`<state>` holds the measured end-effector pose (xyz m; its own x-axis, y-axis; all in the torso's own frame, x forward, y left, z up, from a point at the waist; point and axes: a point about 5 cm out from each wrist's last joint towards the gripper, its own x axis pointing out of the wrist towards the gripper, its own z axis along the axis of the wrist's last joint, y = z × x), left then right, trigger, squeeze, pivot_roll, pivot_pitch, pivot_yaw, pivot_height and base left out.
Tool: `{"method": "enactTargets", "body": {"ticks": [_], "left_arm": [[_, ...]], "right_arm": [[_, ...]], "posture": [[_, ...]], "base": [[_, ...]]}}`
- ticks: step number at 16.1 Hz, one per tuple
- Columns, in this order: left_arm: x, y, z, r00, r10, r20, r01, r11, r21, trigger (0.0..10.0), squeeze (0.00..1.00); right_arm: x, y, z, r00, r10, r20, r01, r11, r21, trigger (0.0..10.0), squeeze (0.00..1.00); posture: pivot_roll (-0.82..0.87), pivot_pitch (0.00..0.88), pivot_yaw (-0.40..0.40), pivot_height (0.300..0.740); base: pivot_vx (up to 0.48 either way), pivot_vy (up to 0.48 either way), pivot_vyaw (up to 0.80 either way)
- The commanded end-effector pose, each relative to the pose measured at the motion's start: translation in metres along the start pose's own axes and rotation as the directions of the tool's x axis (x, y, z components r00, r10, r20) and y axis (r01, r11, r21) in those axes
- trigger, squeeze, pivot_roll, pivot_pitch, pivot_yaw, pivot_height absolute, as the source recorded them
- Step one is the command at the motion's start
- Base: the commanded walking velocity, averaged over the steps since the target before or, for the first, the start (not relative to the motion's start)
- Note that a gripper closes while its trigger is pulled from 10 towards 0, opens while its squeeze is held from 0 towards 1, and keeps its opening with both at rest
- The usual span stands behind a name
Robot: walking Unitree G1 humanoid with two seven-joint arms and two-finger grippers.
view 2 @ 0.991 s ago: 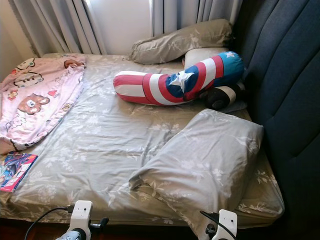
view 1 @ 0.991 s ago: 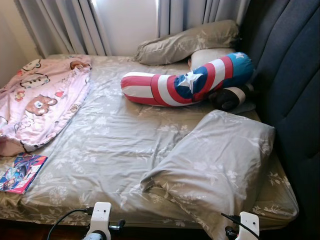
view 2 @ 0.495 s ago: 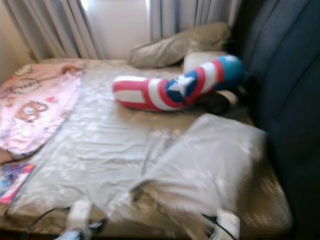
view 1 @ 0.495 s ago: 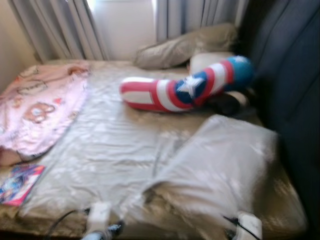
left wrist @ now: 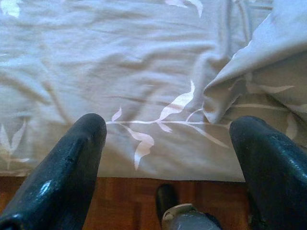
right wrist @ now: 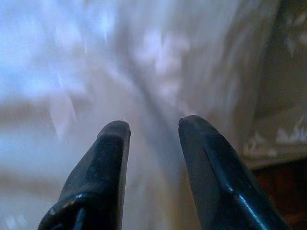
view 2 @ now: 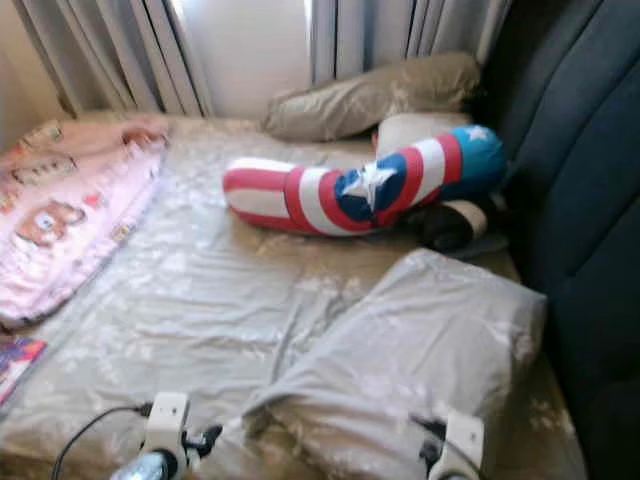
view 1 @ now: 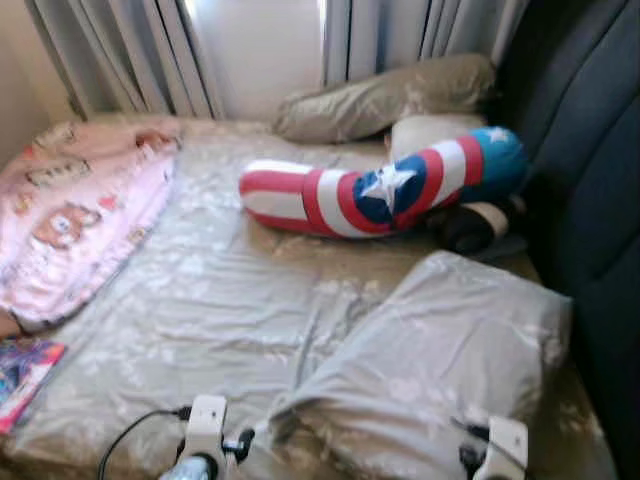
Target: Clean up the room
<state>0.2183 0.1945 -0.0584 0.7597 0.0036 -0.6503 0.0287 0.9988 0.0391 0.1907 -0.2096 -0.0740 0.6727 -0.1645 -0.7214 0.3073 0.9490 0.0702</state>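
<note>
A wide bed with a grey leaf-print sheet (view 1: 230, 300) lies before the robot, and a large grey leaf-print pillow (view 1: 440, 370) lies askew on its near right corner, its lower edge hanging over the mattress side. The left gripper (left wrist: 168, 143) hovers at the bed's near edge with its jaws spread wide, a corner of that pillow just beside one finger and wooden floor (left wrist: 129, 201) showing below the sheet. The right gripper (right wrist: 153, 129) sits close against pale leaf-print fabric with its jaws parted a little and nothing between them (that view is blurred, so the cloth cannot be told for sure). Further back, a long red, white and blue bolster cushion with a white star (view 1: 385, 185) lies across the bed, with a dark plush thing (view 1: 470, 225) tucked under its blue end and a second grey pillow (view 1: 385, 95) behind it against the grey curtains (view 1: 130, 50). A pink cartoon-print blanket (view 1: 75, 220) is heaped on the left side, and a colourful book (view 1: 22, 365) lies at the near left edge. A dark blue padded headboard (view 1: 590, 170) closes off the right.
</note>
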Motion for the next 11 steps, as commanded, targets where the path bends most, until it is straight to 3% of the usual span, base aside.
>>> {"method": "enactTargets", "body": {"ticks": [1,4,6,8,9,10,11], "left_arm": [[0.003,0.004,0.013,0.998,0.008,0.060,-0.007,1.000,-0.011,10.0,0.00],[0.007,0.005,0.049,0.975,-0.007,0.222,0.013,1.000,-0.025,10.0,0.00],[0.007,-0.001,0.062,0.953,-0.045,0.301,0.045,0.999,0.008,10.0,0.00],[0.006,-0.001,0.067,0.938,-0.038,0.345,0.043,0.999,-0.007,10.0,0.00],[0.005,-0.001,0.066,0.937,-0.039,0.348,0.044,0.999,-0.007,10.0,0.00],[0.004,-0.001,0.062,0.939,-0.043,0.343,0.047,0.999,-0.004,10.0,0.00],[0.003,0.000,0.057,0.944,-0.038,0.328,0.041,0.999,-0.004,10.0,0.00]], "right_arm": [[0.001,0.004,0.004,1.000,0.001,0.030,-0.002,1.000,0.025,10.0,0.00],[0.004,0.002,0.030,0.988,0.005,0.156,-0.013,0.999,0.047,10.0,0.00],[0.003,0.006,0.040,0.974,0.033,0.226,-0.047,0.997,0.057,10.0,0.00],[0.002,0.007,0.043,0.962,0.021,0.272,-0.047,0.995,0.089,10.0,0.00],[0.001,0.009,0.042,0.959,0.028,0.282,-0.054,0.995,0.084,10.0,0.71],[0.000,0.013,0.041,0.955,0.052,0.293,-0.075,0.995,0.067,10.0,1.00],[0.000,0.018,0.038,0.954,0.086,0.287,-0.099,0.995,0.031,10.0,1.00]], "posture": [[-0.01,0.000,-0.014,0.740],[-0.02,0.000,-0.008,0.740],[-0.02,0.000,0.002,0.740],[-0.03,0.000,0.009,0.740],[-0.03,0.000,0.010,0.740],[-0.03,0.000,0.010,0.740],[-0.04,0.000,0.007,0.740]], "base": [[0.000,0.000,0.00],[0.000,0.000,0.00],[0.000,0.000,0.00],[0.000,0.000,0.00],[0.000,0.000,0.00],[0.000,0.000,0.00],[0.000,0.000,0.00]]}}
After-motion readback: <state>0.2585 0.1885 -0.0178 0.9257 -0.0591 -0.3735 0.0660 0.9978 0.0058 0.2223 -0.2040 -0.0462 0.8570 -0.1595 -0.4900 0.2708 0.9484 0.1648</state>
